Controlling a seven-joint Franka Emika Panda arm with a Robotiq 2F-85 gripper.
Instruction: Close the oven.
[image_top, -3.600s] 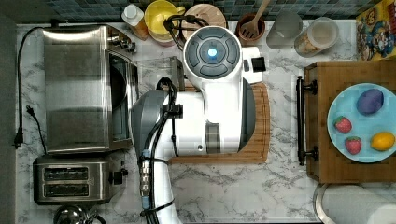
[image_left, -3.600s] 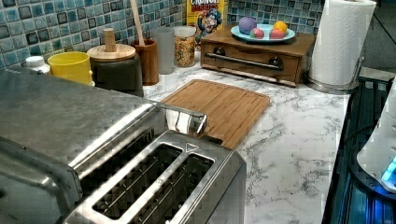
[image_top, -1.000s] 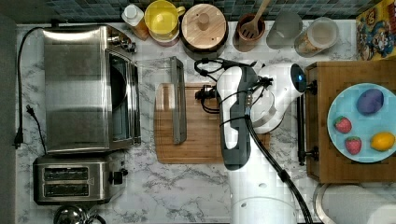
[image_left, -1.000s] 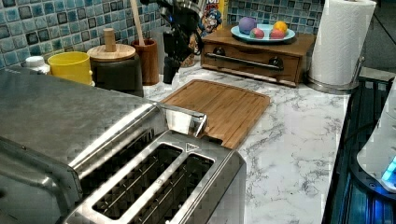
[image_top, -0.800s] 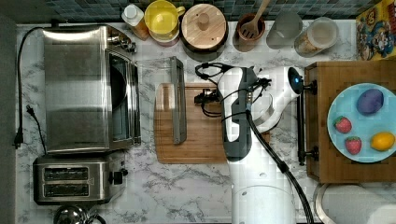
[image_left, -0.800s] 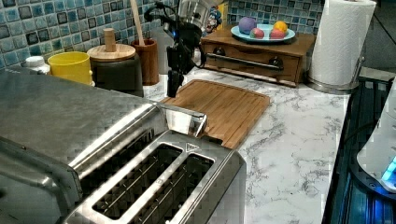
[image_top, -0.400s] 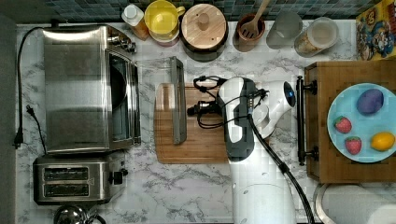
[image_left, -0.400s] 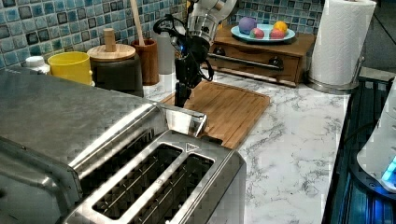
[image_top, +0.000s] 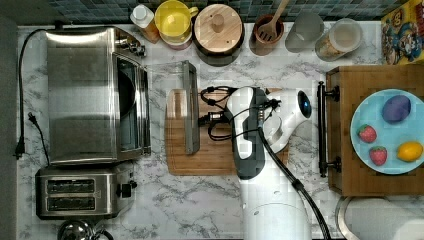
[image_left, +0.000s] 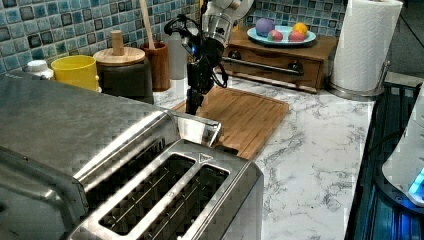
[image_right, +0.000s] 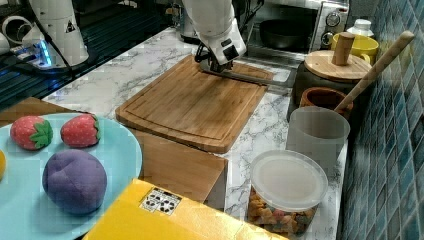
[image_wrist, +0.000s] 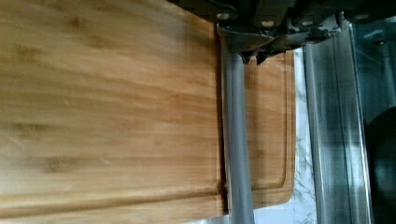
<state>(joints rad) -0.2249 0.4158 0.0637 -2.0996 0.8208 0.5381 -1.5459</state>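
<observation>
1. The toaster oven sits at 9 o'clock in the top view, its glass door folded down flat.
2. The gripper meets the door's bar handle above the bamboo cutting board.
3. Finger spread: nearly closed.

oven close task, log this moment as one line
phase: approach | oven door: open, flat | gripper: low over cutting board, beside handle | contact: cannot tell

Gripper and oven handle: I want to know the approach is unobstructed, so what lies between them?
In the top view no visible gap separates the gripper from the bar handle of the open oven door.
</observation>
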